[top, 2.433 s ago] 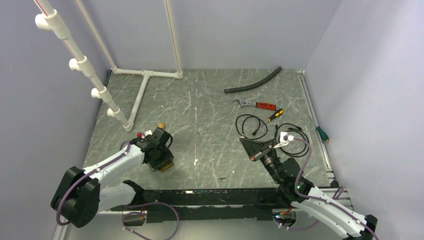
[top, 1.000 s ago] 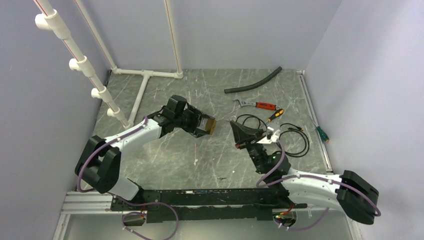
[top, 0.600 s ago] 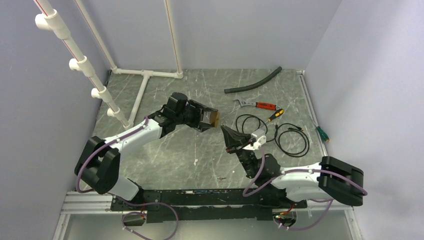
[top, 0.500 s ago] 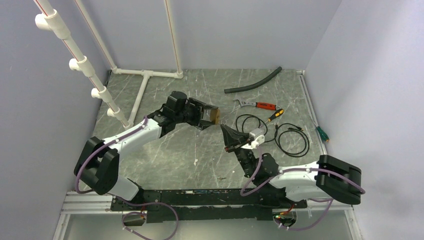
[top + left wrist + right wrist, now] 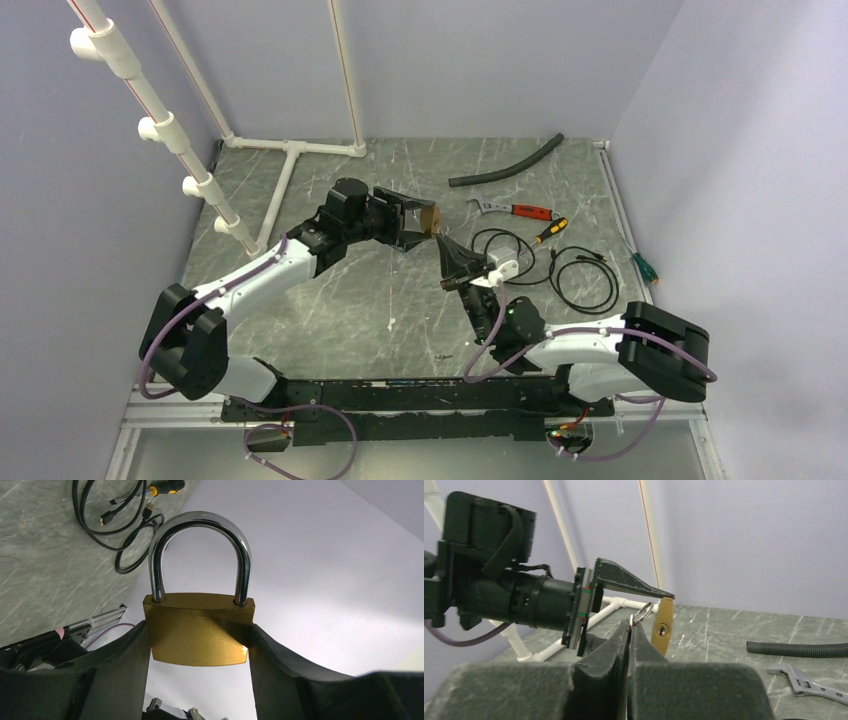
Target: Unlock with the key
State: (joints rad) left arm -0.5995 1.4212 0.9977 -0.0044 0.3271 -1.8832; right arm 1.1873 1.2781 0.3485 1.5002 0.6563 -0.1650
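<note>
Now that my left gripper has lifted the brass padlock with the silver U-shaped shackle, clamped by its body, my right gripper has advanced to just beside the padlock's keyhole face. Its fingers are pinched shut on the tiny brass-gold key, only the ring showing; alignment and insertion should follow, in my judgement.

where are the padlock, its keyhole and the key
padlock point(image 5: 200, 635): left wrist view, brass body
keyhole point(image 5: 663, 628): right wrist view, slot in the bottom face
key point(image 5: 642, 614): right wrist view, its ring
</note>
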